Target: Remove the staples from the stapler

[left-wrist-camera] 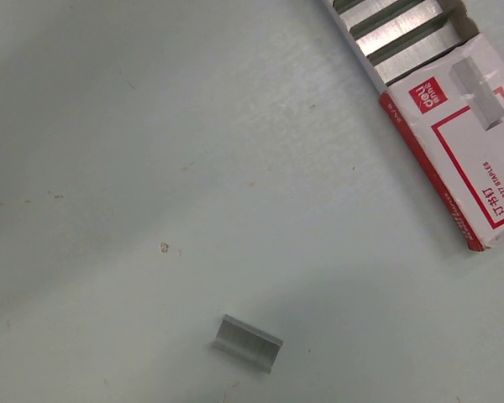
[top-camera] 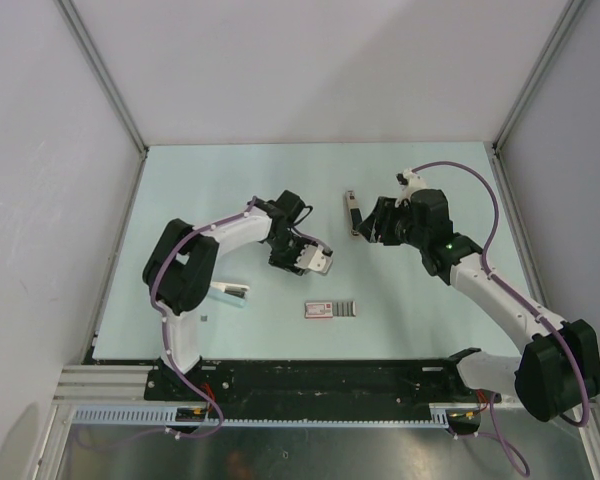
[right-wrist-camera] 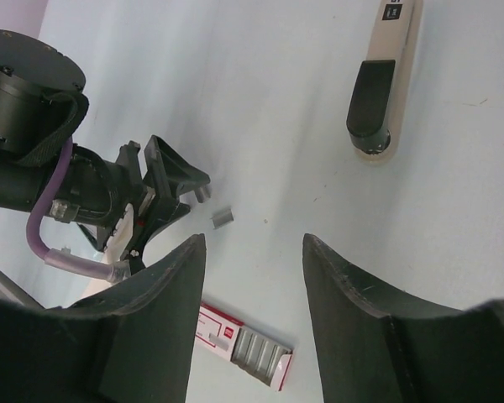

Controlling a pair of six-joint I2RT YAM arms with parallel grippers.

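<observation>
Open red-and-white staple box (top-camera: 331, 309) flat on pale table (top-camera: 230, 185), white-and-teal oblong object (top-camera: 231, 290) well to its left.

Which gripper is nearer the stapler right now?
Right. The right gripper is just beside the stapler, apart from it; the left gripper hangs farther off, toward the staple box.

Both arms reach inward; right gripper (right-wrist-camera: 252, 243) jaws parted, empty; left gripper (right-wrist-camera: 197, 195) seemingly parted.

Shiny metal staple strip (left-wrist-camera: 248, 342), glossy printed card box (left-wrist-camera: 462, 143), matt smooth table (left-wrist-camera: 151, 126)
</observation>
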